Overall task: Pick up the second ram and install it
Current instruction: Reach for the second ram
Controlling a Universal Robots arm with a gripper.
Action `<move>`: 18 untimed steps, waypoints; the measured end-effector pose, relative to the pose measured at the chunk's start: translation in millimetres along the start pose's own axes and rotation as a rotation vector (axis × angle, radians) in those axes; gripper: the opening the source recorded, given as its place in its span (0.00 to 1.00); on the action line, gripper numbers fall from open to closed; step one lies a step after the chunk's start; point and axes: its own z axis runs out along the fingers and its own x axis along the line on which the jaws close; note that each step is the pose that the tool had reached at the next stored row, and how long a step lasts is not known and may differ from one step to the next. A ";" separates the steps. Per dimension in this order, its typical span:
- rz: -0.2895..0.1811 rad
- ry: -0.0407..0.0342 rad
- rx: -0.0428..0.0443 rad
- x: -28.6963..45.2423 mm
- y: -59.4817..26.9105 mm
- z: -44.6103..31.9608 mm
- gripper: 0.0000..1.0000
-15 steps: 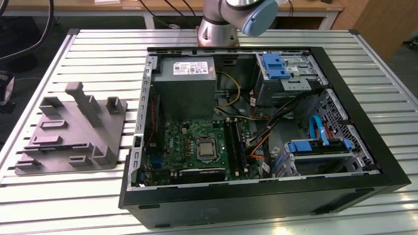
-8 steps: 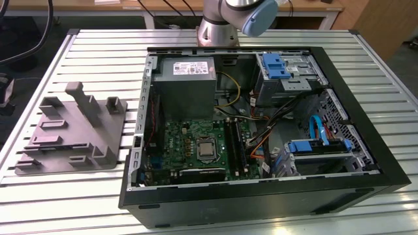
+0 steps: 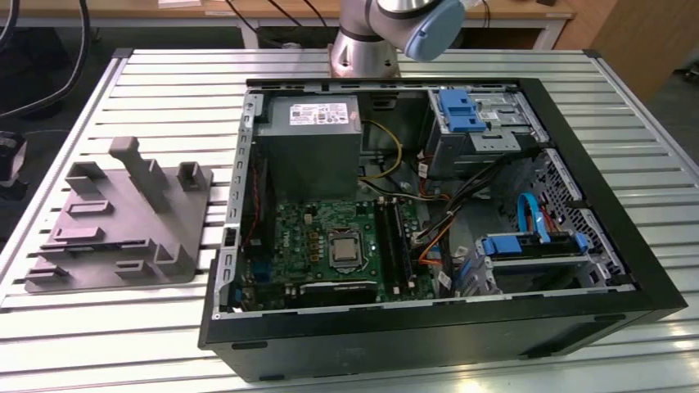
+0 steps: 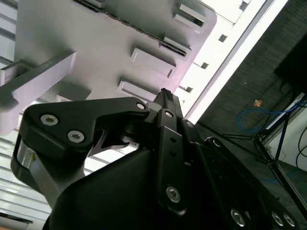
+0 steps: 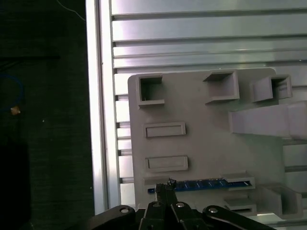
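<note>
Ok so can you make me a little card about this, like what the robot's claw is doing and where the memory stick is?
gripper: shut, up above the tray, over one end of the ram
second ram: blue-green stick, sitting in a slot of the grey fixture tray, not yet picked up
tray position: on the slatted table, at the exterior view's left of the computer case
computer case: open on top, motherboard showing inside
</note>
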 end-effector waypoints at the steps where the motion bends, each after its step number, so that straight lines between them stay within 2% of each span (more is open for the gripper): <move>1: -0.001 0.0002 0.0014 -2.2 0.1 1.2 0.10; 8: -0.003 0.0007 0.0098 -22.3 1.2 10.2 0.10; 10: -0.004 0.0003 0.0171 -27.2 1.6 11.6 0.10; 14: -0.006 -0.0005 0.0403 -35.1 2.1 13.7 0.10; 18: -0.014 0.0013 0.0437 -41.7 2.3 21.0 0.10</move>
